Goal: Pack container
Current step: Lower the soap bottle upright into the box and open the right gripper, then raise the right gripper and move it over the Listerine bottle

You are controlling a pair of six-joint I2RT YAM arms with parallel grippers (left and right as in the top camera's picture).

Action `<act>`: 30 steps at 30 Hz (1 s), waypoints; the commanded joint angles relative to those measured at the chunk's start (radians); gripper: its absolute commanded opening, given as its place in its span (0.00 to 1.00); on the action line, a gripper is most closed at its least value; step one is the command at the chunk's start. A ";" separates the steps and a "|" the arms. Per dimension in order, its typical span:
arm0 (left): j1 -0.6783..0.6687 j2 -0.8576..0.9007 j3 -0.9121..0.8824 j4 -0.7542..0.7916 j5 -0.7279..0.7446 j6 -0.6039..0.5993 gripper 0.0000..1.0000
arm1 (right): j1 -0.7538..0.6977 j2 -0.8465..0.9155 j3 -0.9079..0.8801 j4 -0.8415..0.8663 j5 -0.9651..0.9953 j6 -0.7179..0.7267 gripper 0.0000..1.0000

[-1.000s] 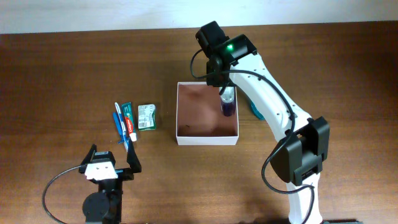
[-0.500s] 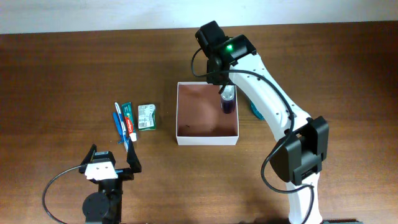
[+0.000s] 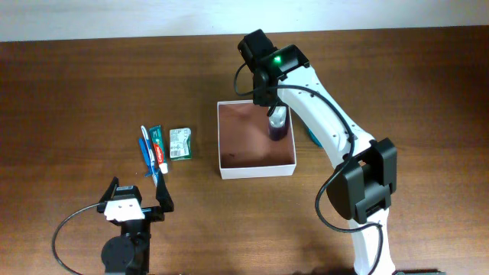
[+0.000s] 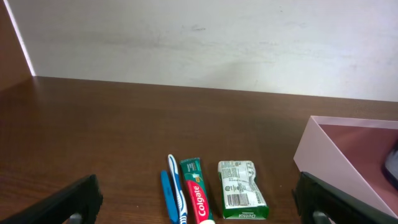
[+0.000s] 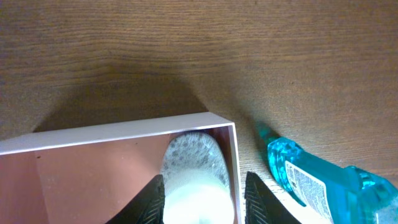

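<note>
Inside container (image 3: 257, 170), right tool (image 5: 202, 193) releasing bottle (image 5: 189, 158)

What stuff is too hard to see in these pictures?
Blue bottle: cut off by the right wrist picture's edge; overhead, the arm covers most.
White-capped bottle: right wrist shows only its top; unclear whether the right claw squeezes it.
Container: cut off at the left wrist picture's right edge.
Packet: print too small.
</note>
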 commanded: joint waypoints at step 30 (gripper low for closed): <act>0.005 -0.009 -0.006 0.000 0.011 0.016 0.99 | -0.081 -0.200 0.250 -0.154 0.029 -0.285 0.67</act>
